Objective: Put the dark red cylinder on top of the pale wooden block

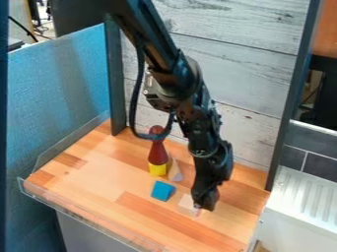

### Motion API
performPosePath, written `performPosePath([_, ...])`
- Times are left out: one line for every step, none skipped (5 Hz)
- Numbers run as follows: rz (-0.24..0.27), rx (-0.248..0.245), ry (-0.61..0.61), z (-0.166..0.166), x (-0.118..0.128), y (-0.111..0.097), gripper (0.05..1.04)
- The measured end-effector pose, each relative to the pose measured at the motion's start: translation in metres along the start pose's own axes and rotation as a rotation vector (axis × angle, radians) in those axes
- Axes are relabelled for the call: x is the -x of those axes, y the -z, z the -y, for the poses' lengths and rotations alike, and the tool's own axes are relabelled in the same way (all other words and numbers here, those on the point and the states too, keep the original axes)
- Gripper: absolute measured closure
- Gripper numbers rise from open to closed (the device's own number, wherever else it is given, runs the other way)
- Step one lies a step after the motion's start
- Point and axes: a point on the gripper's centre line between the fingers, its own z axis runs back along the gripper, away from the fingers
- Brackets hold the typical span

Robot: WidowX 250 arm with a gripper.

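The black gripper (205,198) hangs low over the right front part of the wooden table (99,182). Right at its tip, on the left side, is a pale wooden block (187,205), partly hidden by the gripper; whether they touch I cannot tell. Left of that lies a blue block (162,191). Farther back, a dark red bowling-pin-like piece (157,152) stands upright, with a yellow block (157,170) at its foot. Close to the yellow block's right side is a pale wooden triangular piece (174,171).
A clear low rim (85,210) runs along the table's front and left edges. Whitewashed boards (230,69) rise behind, between dark posts. A blue panel (59,98) stands at the left, and a white ribbed surface (306,197) lies beyond the right edge.
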Motion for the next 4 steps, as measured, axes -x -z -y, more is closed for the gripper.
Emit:
performPosePath([-0.021, -0.007, -0.01, 0.001, 0.008, 0.001, 0.311])
performPosePath([-0.044, -0.006, -0.003, 0.002, 0.014, 0.007, 0.311])
performPosePath([-0.067, 0.02, -0.011, 0.006, 0.025, 0.022, 0.311])
performPosePath([-0.077, 0.019, -0.017, 0.003, 0.029, 0.024, 0.311])
